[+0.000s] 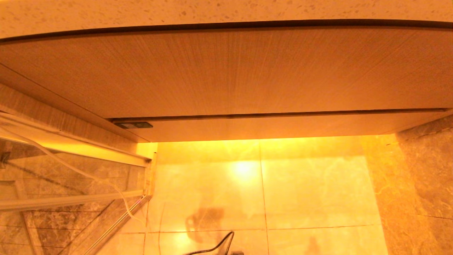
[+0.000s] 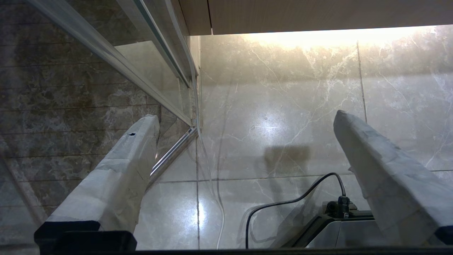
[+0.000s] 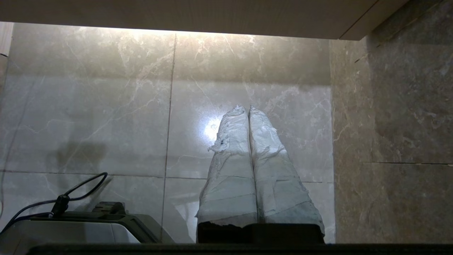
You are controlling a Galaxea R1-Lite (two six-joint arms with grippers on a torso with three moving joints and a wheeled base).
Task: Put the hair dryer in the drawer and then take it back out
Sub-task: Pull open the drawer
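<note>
The hair dryer is out of view in all three views. No open drawer shows. A tall wood-grain front panel [image 1: 226, 71] sits shut under the speckled countertop [image 1: 212, 10], with a narrower wood strip [image 1: 269, 128] below it; I cannot tell whether that strip is the drawer front. My left gripper [image 2: 246, 117] hangs low over the marble floor, open and empty, its taped fingers [image 2: 141, 141] far apart. My right gripper [image 3: 246, 109] also hangs over the floor, shut with its taped fingertips pressed together and nothing between them. Neither gripper appears in the head view.
A glass shower door with metal rails [image 1: 70, 166] stands at the left, a thin white cord [image 1: 116, 193] trailing down it. A stone wall [image 1: 424, 177] closes the right. My base with a black cable [image 2: 336, 216] lies below. A small black sensor [image 1: 134, 125] sits under the cabinet.
</note>
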